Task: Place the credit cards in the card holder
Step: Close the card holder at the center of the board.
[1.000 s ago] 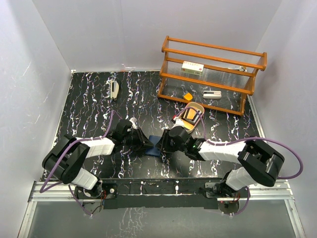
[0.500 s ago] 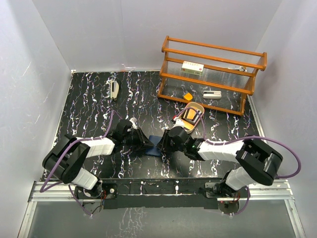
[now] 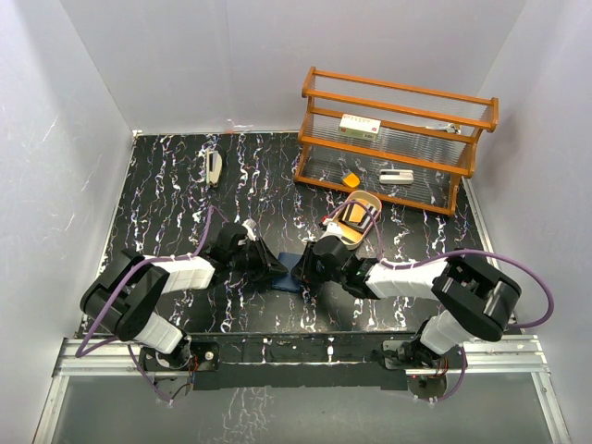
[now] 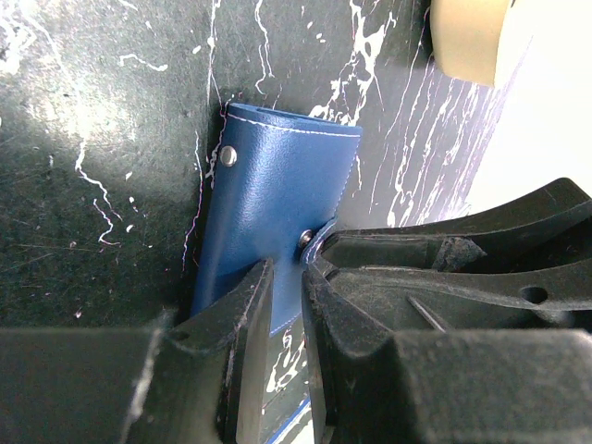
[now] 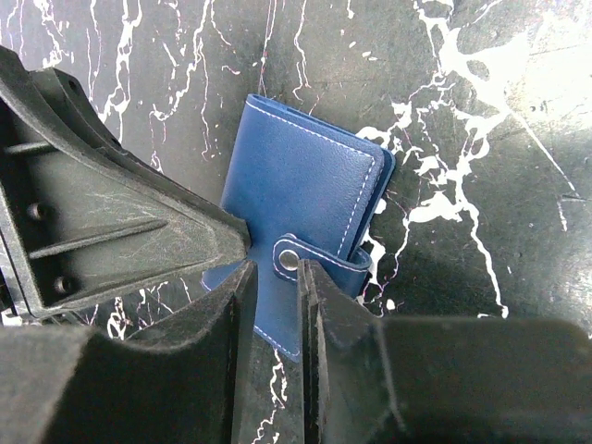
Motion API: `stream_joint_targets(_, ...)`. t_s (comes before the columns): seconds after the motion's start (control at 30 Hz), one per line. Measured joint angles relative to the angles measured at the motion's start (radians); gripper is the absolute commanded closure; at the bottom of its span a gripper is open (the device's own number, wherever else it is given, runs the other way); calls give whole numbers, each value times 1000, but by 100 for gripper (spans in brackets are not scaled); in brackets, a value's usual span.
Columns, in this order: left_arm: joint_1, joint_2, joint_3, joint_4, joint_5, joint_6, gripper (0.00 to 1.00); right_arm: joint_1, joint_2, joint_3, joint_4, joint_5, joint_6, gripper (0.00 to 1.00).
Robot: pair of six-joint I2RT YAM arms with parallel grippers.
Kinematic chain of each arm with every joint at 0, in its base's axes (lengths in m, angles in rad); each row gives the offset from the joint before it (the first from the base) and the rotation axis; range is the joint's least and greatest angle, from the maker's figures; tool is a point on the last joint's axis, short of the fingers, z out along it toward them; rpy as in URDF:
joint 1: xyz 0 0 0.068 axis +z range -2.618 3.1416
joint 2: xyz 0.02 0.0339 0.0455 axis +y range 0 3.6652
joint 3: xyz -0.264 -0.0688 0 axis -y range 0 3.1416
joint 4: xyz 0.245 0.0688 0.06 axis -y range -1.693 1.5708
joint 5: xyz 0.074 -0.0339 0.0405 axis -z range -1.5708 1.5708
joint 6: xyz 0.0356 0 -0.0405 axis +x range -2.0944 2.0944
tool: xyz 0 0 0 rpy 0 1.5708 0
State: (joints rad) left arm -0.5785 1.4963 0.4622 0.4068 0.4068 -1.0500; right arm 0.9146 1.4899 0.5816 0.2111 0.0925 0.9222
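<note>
The card holder [image 3: 290, 270], a navy-blue wallet with its snap tab [image 5: 314, 257] fastened, lies on the black marbled table between the two arms. My left gripper [image 3: 275, 272] comes at it from the left. Its fingers [image 4: 248, 314] stand narrowly apart, with the card holder's [image 4: 277, 185] lower edge between them. My right gripper [image 3: 306, 271] comes from the right. Its jaws are close together on the near corner of the card holder [image 5: 305, 176], one finger [image 5: 319, 310] against the tab. Orange and dark credit cards [image 3: 355, 214] stand in the gold oval tray [image 3: 370, 199], behind the right gripper.
A wooden rack [image 3: 393, 139] with ribbed clear shelves stands at the back right, holding a white box [image 3: 360, 127], a small orange piece [image 3: 351, 179] and a white bar [image 3: 396, 176]. A pale stapler-like object [image 3: 214, 168] lies at the back left. White walls enclose the table.
My right gripper's jaws have drawn closer together around the card holder's corner, and the right forearm has edged slightly left. The left arm and the card holder have stayed put.
</note>
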Motion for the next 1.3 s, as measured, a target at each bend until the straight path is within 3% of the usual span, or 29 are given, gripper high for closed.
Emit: stream_joint_targets(1.3,-1,7,-1,14,0,-9,80,4,79,122,-111,68,-103,96)
